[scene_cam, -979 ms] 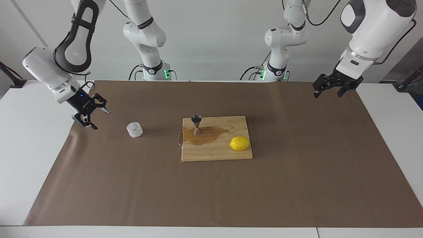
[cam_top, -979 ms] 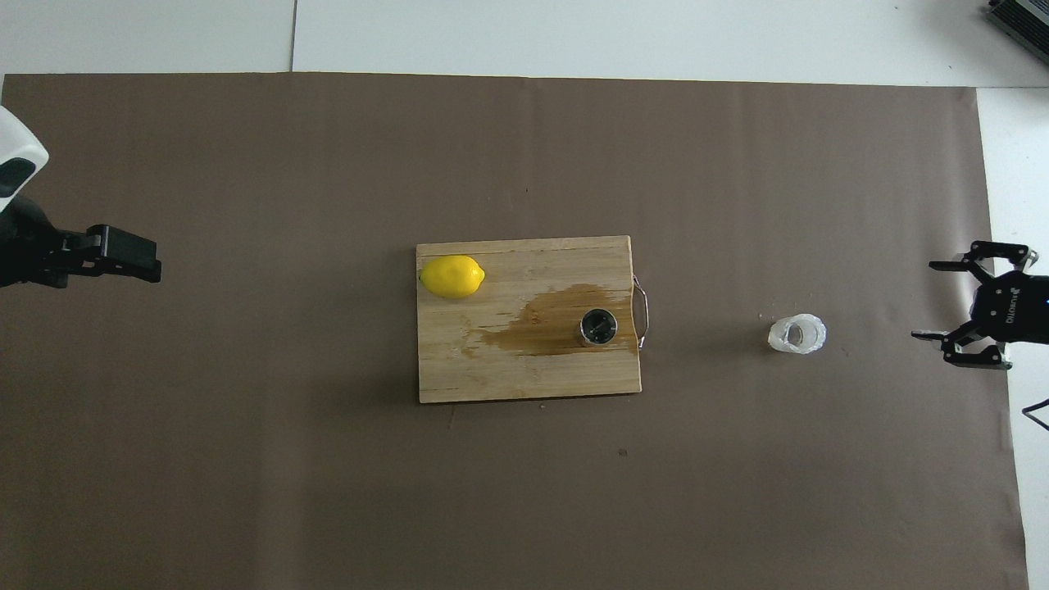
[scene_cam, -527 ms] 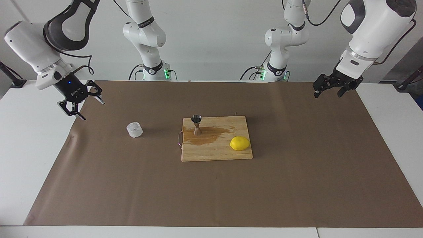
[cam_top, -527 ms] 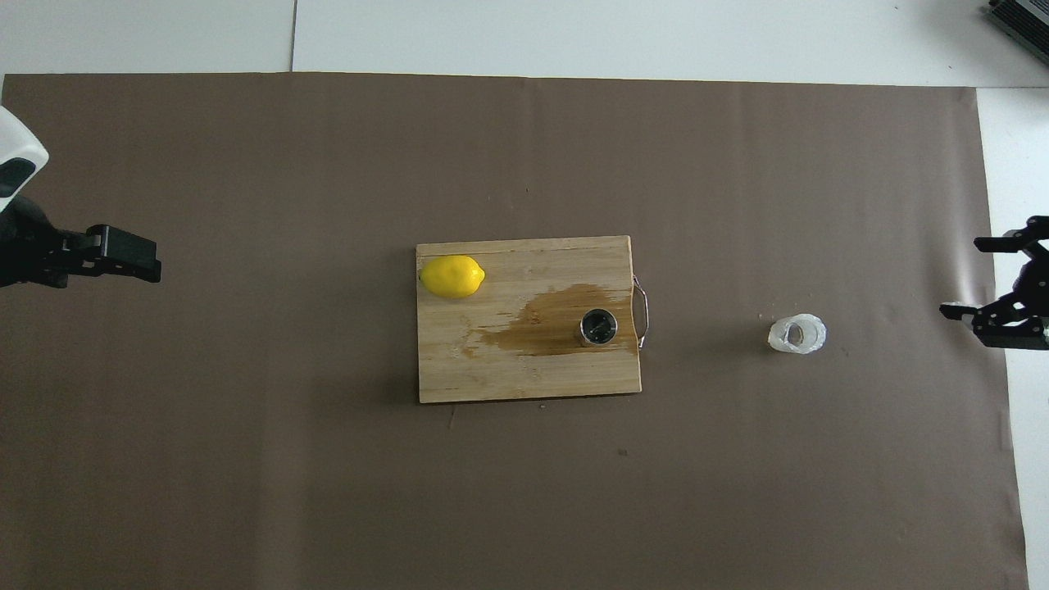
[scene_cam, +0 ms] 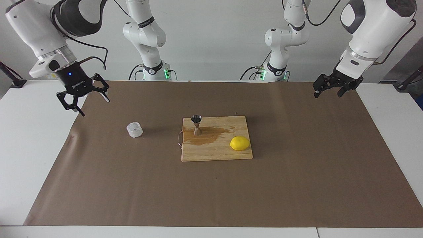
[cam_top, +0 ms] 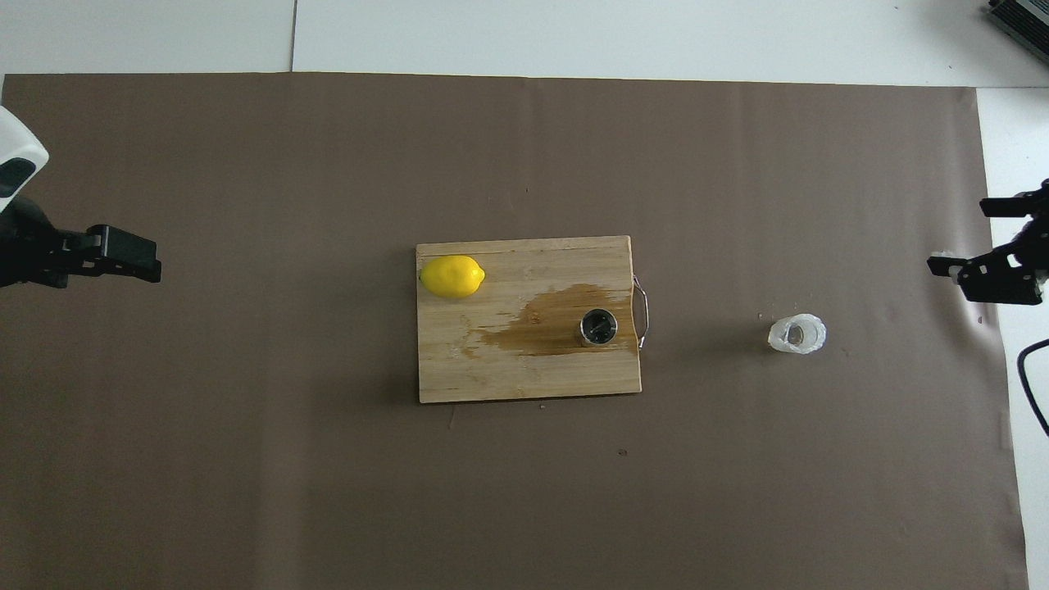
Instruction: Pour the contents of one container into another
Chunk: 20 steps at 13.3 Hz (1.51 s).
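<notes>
The squat clear faceted cup (scene_cam: 134, 129) stands upright on the brown paper toward the right arm's end of the table; it also shows in the overhead view (cam_top: 796, 334). The steel hourglass jigger (scene_cam: 197, 125) stands upright on the wooden cutting board (scene_cam: 214, 150), in a brown wet patch (scene_cam: 206, 135); from overhead the jigger (cam_top: 598, 327) shows dark liquid inside. My right gripper (scene_cam: 95, 107) is open and empty, raised over the paper's edge, apart from the cup. My left gripper (scene_cam: 327, 96) is open and empty, waiting over the paper's edge at the left arm's end.
A yellow lemon (scene_cam: 240, 143) lies on the board's corner toward the left arm's end, farther from the robots than the jigger. The board (cam_top: 508, 377) has a metal handle (cam_top: 643, 311) on the side facing the cup. Brown paper covers the table.
My right gripper has risen and drawn away from the cup, turning from sideways to pointing down. The cup, jigger, lemon and left arm have not moved.
</notes>
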Tool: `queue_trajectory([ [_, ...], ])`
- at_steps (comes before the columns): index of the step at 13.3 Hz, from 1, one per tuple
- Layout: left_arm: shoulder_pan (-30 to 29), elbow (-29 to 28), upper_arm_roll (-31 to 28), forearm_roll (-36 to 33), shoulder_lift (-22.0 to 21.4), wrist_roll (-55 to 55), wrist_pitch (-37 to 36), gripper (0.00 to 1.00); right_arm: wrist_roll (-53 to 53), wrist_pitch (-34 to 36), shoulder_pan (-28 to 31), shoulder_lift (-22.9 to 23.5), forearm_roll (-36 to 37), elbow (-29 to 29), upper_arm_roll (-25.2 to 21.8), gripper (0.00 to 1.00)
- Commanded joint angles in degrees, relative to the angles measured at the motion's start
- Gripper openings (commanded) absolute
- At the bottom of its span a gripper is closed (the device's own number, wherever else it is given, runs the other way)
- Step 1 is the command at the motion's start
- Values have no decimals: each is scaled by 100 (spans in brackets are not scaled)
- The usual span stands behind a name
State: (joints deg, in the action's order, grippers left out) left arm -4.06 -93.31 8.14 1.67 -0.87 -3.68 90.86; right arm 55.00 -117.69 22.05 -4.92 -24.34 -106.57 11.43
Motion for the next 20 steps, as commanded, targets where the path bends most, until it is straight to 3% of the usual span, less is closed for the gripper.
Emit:
queue_trajectory([
  [1, -7, -179, -14, 70, -159, -54, 55, 100, -1181, -263, 36, 62, 210, 223, 297, 100],
  [5, -7, -179, -14, 70, -159, -54, 55, 100, -3033, -175, -402, 0, 1411, 461, 324, 100],
  [7, -7, -179, -14, 61, -159, -54, 55, 100, -4054, -26, -631, -9, 1651, 523, 316, 100],
  [12, -7, -179, -14, 61, -159, -54, 55, 100, -6015, 843, -1166, 70, 2466, 1075, 324, 100],
  [16, -7, -179, -14, 61, -159, -54, 55, 100, -6791, 1319, -1484, 150, 2706, 1349, 342, 100],
  [20, -7, -179, -14, 61, -159, -54, 55, 100, -6819, 1653, -1432, 97, 2706, 1331, 333, 100],
])
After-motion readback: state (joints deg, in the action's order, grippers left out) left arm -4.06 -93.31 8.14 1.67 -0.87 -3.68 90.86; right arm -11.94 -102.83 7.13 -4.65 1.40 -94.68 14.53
